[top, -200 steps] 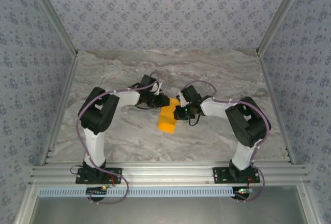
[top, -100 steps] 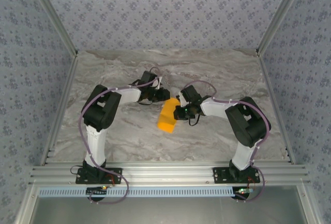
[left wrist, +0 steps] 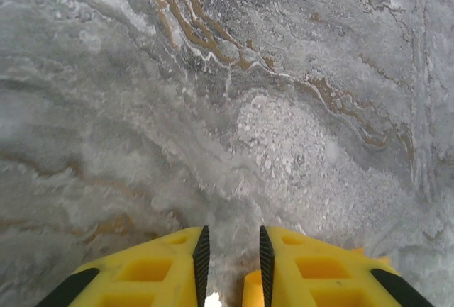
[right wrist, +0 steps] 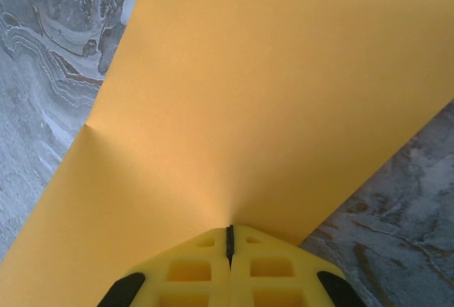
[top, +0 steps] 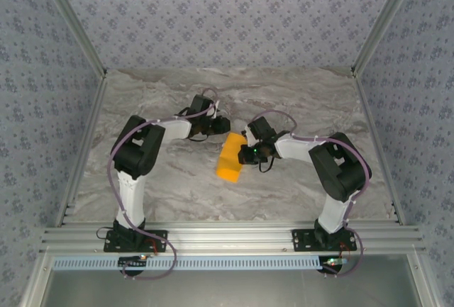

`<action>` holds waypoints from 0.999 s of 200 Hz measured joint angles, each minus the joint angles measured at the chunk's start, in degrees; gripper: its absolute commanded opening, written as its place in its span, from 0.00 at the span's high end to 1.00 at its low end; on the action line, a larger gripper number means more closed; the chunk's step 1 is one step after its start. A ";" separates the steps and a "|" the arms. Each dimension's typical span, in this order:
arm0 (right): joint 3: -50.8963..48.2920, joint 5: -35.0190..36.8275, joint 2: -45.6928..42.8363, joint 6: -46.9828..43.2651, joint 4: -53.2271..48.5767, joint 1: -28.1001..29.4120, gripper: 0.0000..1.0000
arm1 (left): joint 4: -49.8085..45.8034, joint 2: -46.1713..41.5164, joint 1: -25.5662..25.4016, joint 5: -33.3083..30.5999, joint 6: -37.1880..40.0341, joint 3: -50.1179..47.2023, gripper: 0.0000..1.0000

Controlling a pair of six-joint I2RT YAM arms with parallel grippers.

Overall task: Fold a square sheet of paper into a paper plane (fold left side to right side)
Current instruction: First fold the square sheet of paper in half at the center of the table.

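Nearest to us, the orange-yellow sheet of paper (top: 228, 162) sits about the middle of the worktop (top: 163, 186). We see it as a narrow folded strip running from near to far. Just to its right, the right hand (top: 245, 153) meets the strip's right edge towards the far end. In the right wrist view this hand (right wrist: 229, 239) is clenched on the paper (right wrist: 269, 73), its yellow fingers pressed together with the sheet spreading away from them. A soft kink shows at the sheet's left edge, and grey marble (right wrist: 42, 73) shows on either side. Farther off, the left hand (top: 222, 124) sits just beyond the strip's far left corner. In the left wrist view we see it (left wrist: 230, 264) released, its fingers (left wrist: 167, 271) a narrow slit apart over bare marble (left wrist: 248, 108), grasping nothing.
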 measured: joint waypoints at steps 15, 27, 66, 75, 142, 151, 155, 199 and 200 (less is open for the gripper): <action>0.09 0.02 0.07 0.00 -0.09 0.00 0.98 | 0.83 -2.23 0.09 0.98 0.20 -2.12 0.77; 0.11 0.02 0.07 0.00 -0.13 0.00 0.98 | 1.73 -3.96 0.00 2.08 0.17 -3.58 0.78; 0.15 0.02 0.11 0.00 -0.22 0.00 0.98 | 4.50 -5.01 -1.18 5.20 -0.11 -5.01 0.78; 0.15 0.02 0.11 0.00 -0.22 0.00 0.98 | 4.98 -4.72 -1.51 5.79 -0.33 -4.98 0.78; 0.48 0.79 0.11 -0.15 -0.72 0.28 0.98 | 6.03 0.90 -3.15 7.58 -0.92 -3.39 0.78; 0.48 0.87 0.11 -0.17 -0.72 0.37 0.98 | 5.81 0.94 -3.15 7.08 -0.87 -3.04 0.78; 0.50 0.92 0.11 -0.17 -0.76 0.37 0.98 | 5.64 1.03 -3.15 6.69 -0.81 -2.80 0.78; 0.83 1.46 0.11 -0.59 -1.31 0.59 0.98 | 2.36 1.90 -3.17 4.39 0.28 -0.46 0.78; 0.83 1.46 0.11 -0.59 -1.33 0.59 0.98 | 2.23 1.90 -3.17 4.39 0.33 -0.39 0.78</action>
